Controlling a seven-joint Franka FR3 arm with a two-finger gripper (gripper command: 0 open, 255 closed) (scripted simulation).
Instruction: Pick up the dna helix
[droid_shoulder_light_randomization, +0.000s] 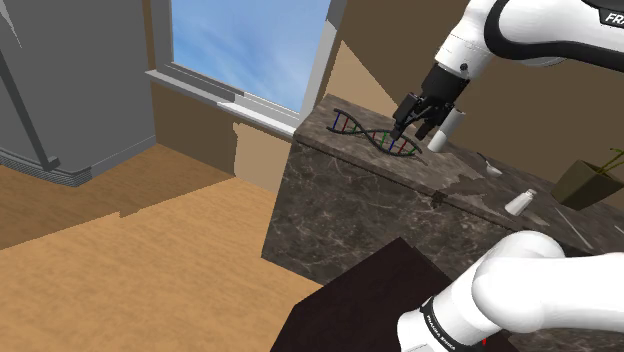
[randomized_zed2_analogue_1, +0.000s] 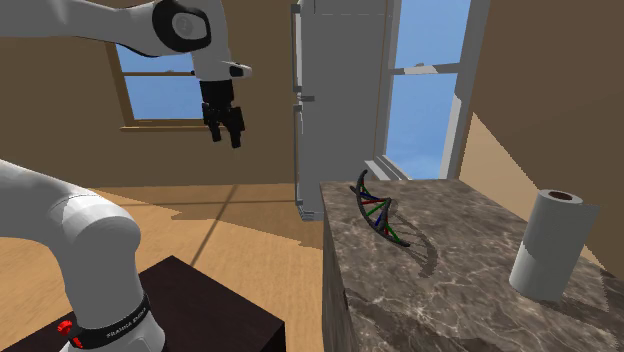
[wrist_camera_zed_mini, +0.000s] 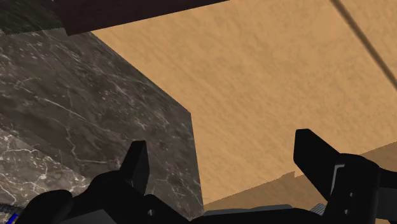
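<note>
The helix (randomized_zed2_analogue_1: 380, 212) lies on the bench (randomized_zed2_analogue_1: 470, 270) near the far corner, its long axis roughly along the edge facing the floor (randomized_zed2_analogue_1: 260, 260). The gripper (randomized_zed2_analogue_1: 225, 138) hangs released and empty, high over that floor, so the helix sits lower and toward the second exterior view's right

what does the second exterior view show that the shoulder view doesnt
Second exterior view: a window behind the arm, and the open fingers hanging off to the side of the counter, well apart from the dna helix. Shoulder view: a small white shaker and a potted plant further along the counter; there the fingers merely overlap the dna helix in the picture. Both: the dna helix lying on the dark veined counter, the white arm and its dark stand.
</note>
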